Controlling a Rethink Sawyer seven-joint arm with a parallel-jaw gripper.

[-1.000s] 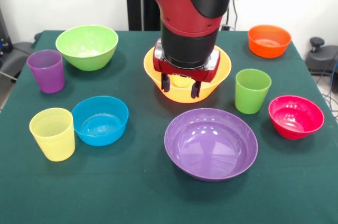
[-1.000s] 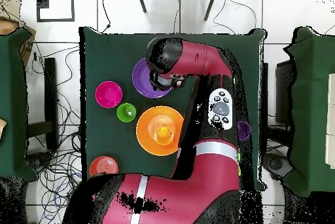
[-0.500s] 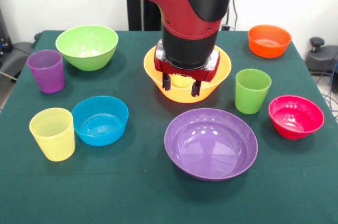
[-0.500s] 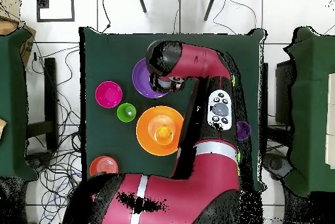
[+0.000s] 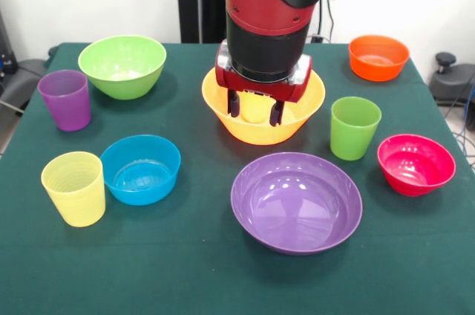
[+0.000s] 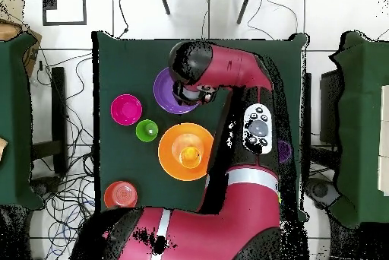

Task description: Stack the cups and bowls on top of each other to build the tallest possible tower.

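Observation:
My gripper [image 5: 255, 109] hangs open and empty, its fingers [image 5: 234, 103] in front of the large orange-yellow bowl [image 5: 300, 111]. A small yellow object is inside that bowl [image 6: 169, 158]. The wide purple bowl [image 5: 296, 202] lies just in front of it; from overhead the gripper [image 6: 194, 95] is over the purple bowl's [image 6: 166, 93] robot-side rim. Standing apart are the light green bowl [image 5: 122, 66], blue bowl [image 5: 140, 169], pink-red bowl [image 5: 415, 164], orange-red bowl [image 5: 378, 57], purple cup [image 5: 65, 99], pale yellow cup [image 5: 73, 188] and green cup [image 5: 355, 128].
The green table [image 5: 185, 270] carries everything. In the overhead view the arm hides the blue bowl, the light green bowl and the yellow cup. Cables and a second table [image 6: 365, 120] lie beyond the table's edges.
The gripper has risen a little in front of the orange-yellow bowl and stays open. The cups and bowls have not moved.

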